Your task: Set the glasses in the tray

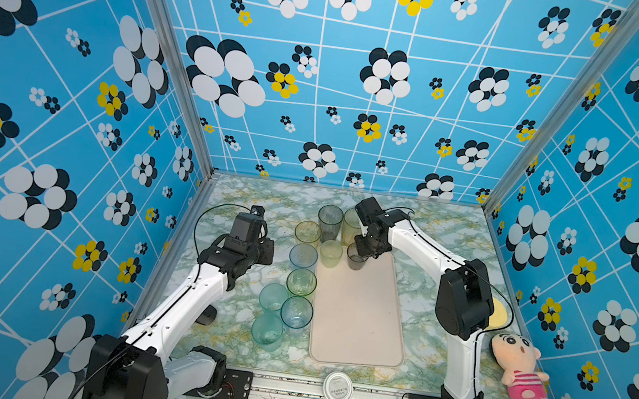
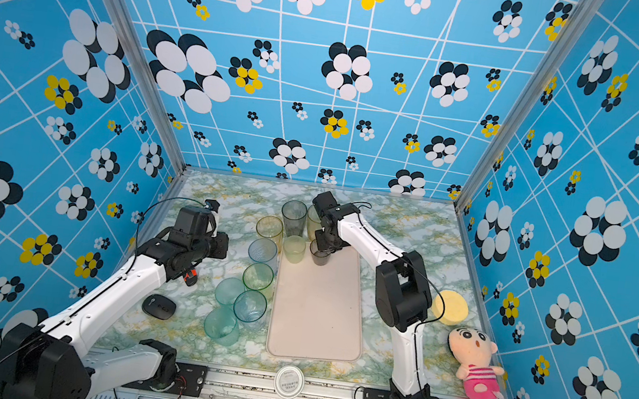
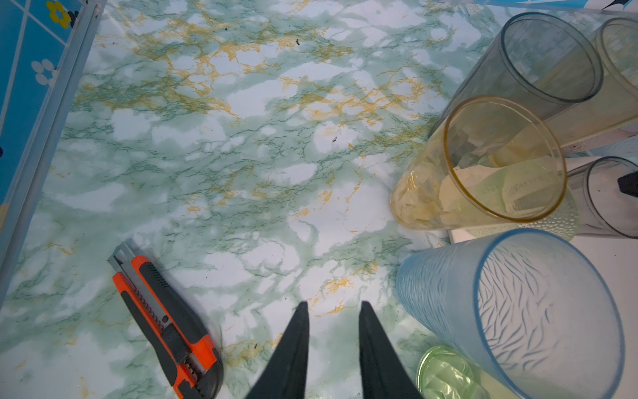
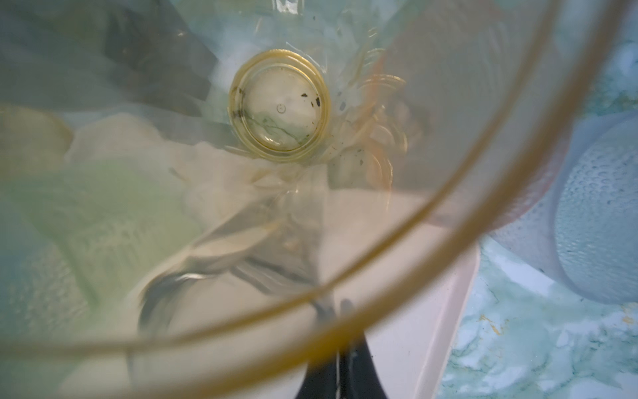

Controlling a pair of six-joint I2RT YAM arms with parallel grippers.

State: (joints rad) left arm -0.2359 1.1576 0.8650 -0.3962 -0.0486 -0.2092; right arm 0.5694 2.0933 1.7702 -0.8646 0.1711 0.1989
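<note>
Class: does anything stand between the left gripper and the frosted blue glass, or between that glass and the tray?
Nothing visible does. Bare table separates the left gripper from the frosted blue glass, which stands beside the tray's rim. Only the smoky glass and a pale green glass occupy the tray's far end.

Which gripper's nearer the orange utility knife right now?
Left. The left gripper hovers open just beside the utility knife; the right gripper pinches the grey glass at the far end of the tray, well away.

Left gripper [image 3: 334,307] hovers over the marble tabletop [image 3: 241,138], jaws parted, nothing between; orange utility knife [image 3: 165,324] at its nine o'clock, blue tumbler [image 3: 448,304] at three, amber tumbler [image 3: 431,186] at one.
</note>
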